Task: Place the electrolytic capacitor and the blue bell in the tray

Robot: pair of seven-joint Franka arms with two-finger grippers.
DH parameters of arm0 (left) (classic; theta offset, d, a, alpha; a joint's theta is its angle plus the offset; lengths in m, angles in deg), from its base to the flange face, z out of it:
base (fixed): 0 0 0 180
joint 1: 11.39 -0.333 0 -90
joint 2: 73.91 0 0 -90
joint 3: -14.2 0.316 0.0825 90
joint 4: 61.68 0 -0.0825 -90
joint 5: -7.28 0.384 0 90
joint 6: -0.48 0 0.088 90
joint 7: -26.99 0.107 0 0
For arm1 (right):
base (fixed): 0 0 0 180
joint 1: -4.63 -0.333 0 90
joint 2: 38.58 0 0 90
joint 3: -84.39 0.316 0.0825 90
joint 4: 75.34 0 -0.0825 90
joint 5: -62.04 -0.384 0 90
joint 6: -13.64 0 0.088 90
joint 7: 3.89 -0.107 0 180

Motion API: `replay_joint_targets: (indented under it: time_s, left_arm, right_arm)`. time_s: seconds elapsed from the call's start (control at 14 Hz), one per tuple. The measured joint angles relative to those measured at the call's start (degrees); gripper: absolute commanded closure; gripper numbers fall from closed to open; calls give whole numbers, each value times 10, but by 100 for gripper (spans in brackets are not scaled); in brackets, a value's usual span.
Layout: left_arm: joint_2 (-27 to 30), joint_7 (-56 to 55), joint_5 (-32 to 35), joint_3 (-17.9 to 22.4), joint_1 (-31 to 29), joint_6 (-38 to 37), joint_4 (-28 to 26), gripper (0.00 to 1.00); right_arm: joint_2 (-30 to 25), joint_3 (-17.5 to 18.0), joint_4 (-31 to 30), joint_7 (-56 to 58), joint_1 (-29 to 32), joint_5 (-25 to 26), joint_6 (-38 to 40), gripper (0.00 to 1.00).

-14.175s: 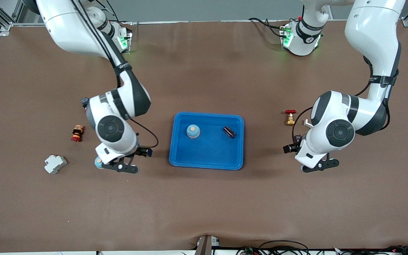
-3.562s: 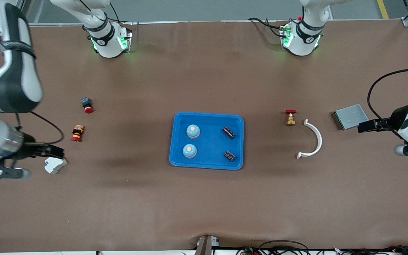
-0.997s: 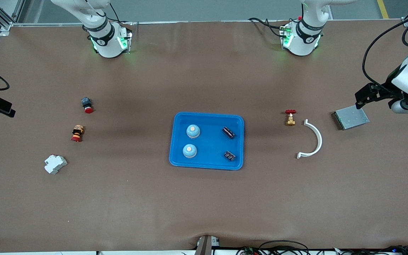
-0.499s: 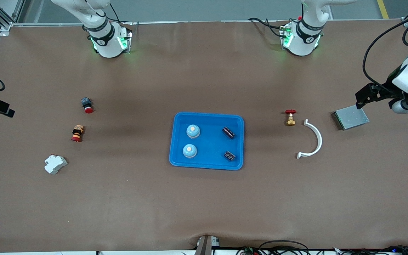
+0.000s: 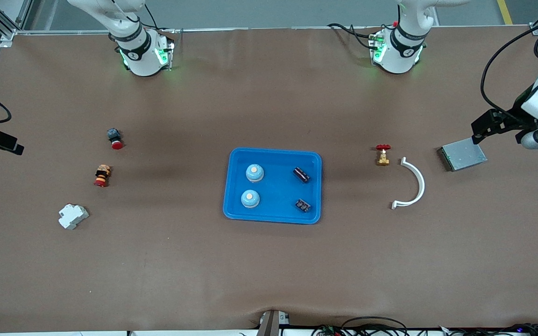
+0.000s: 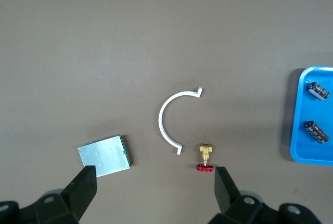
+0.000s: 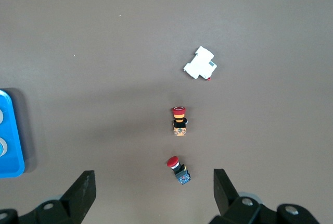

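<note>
The bright blue tray (image 5: 276,189) lies mid-table. In it sit two blue bells (image 5: 254,173) (image 5: 250,199) and two black electrolytic capacitors (image 5: 302,174) (image 5: 302,205). My left gripper (image 6: 154,185) is open and empty, high over the left arm's end of the table beside the grey metal box. Its view shows the tray's edge (image 6: 299,130) with both capacitors (image 6: 318,90) (image 6: 316,131). My right gripper (image 7: 154,185) is open and empty, high over the right arm's end. Its view shows a tray corner (image 7: 11,140).
A grey metal box (image 5: 463,157), a white curved piece (image 5: 416,184) and a small brass valve with a red wheel (image 5: 382,155) lie toward the left arm's end. A white breaker (image 5: 73,216) and two red-capped buttons (image 5: 102,175) (image 5: 115,138) lie toward the right arm's end.
Since the oldest frame, a second bell and a second capacitor have come to lie in the tray. Both arms have drawn back to the table's ends; over the last second they barely shift.
</note>
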Motion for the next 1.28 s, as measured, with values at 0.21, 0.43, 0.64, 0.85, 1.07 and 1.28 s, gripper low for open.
replay_joint_targets:
  time_s: [0.21,0.43,0.64,0.85,1.07,1.28]
  left_arm:
    - [1,0,0,-2,1,0,11,0]
    - [8,0,-4,-3,1,-4,18,0]
    - [21,-1,-14,-2,0,-21,20,0]
    - [20,-22,-34,1,-6,-25,19,0]
    - [18,-35,-36,2,-8,-26,19,0]
    - [17,-35,-36,2,-8,-29,18,0]
  right_arm:
    - [0,1,0,0,-4,-3,0,0]
    - [0,2,-2,0,-8,-4,0,0]
    - [0,1,-3,0,-8,-4,0,0]
    - [0,1,-3,0,-8,-4,0,0]
    - [0,1,-3,0,-8,-4,0,0]
    - [0,1,-3,0,-8,-4,0,0]
